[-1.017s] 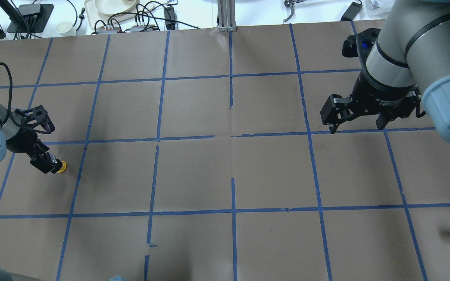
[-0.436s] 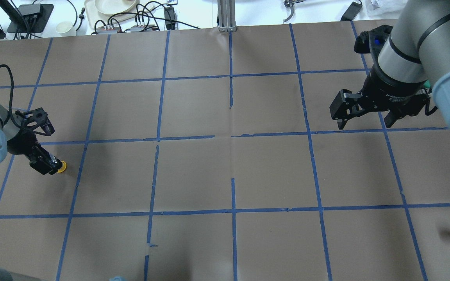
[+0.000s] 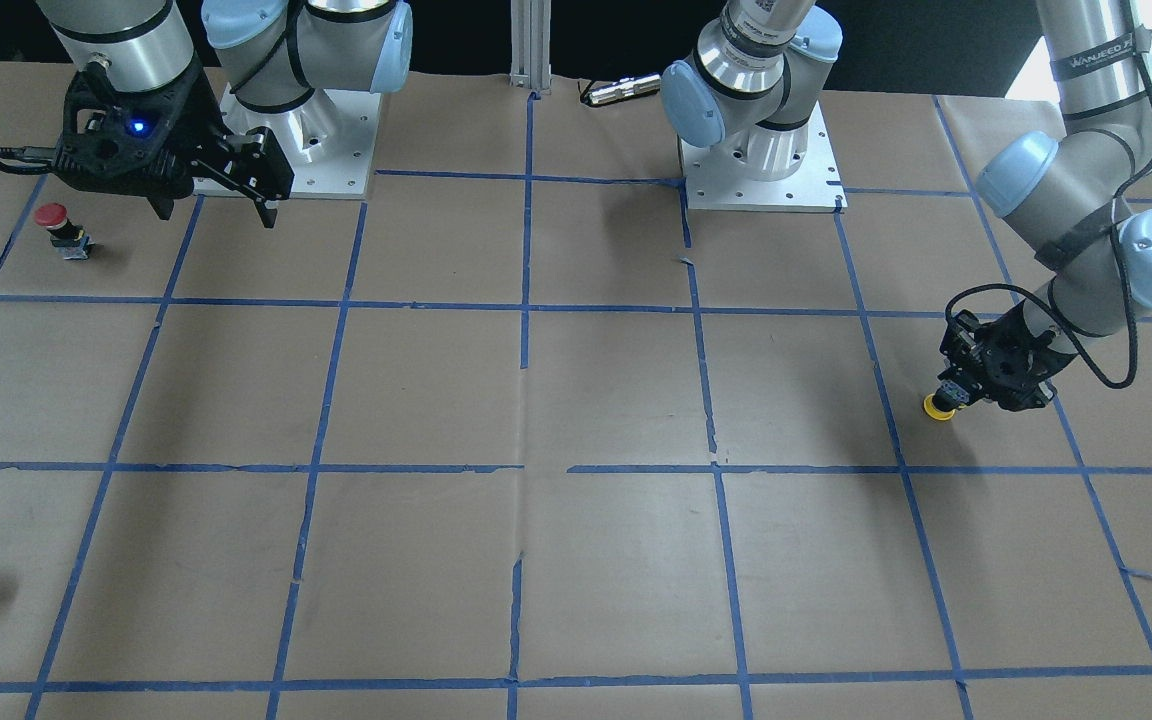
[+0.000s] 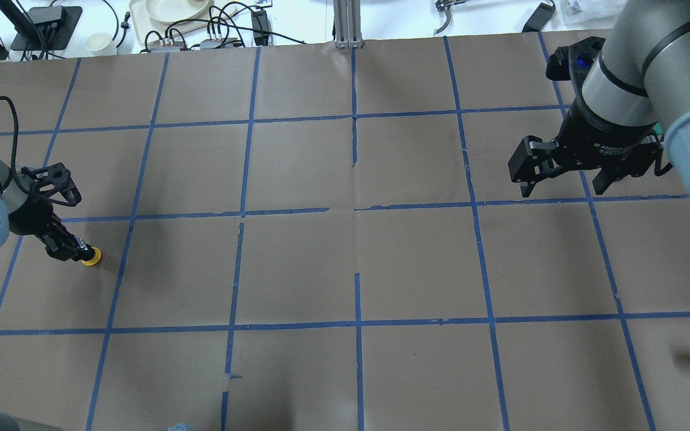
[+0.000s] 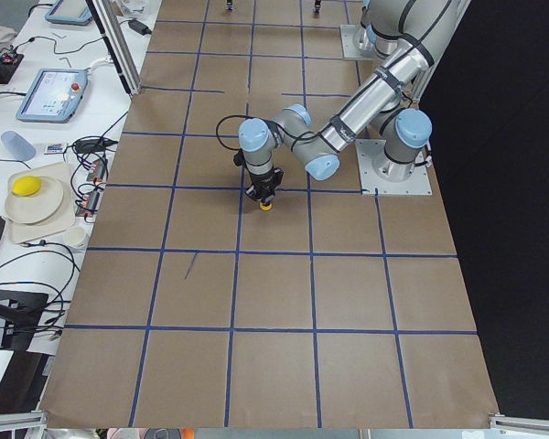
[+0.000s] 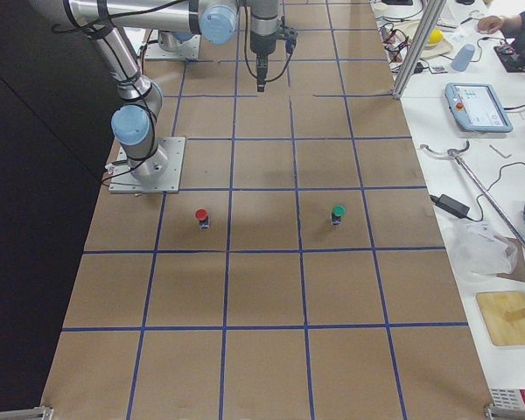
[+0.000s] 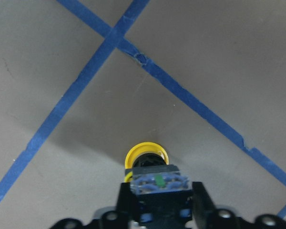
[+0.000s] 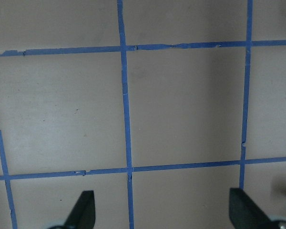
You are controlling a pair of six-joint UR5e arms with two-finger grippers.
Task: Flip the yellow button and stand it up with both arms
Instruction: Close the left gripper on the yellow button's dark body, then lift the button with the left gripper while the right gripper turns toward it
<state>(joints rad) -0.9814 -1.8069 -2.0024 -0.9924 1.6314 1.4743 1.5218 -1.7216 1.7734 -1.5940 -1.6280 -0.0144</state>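
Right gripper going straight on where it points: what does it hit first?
Probably the bare table, near a blue tape crossing; nothing else shows ahead of the open right gripper in its wrist view.

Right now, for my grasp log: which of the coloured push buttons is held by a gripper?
The yellow button: the left gripper is shut on its body. The red button and green button stand free on the table.
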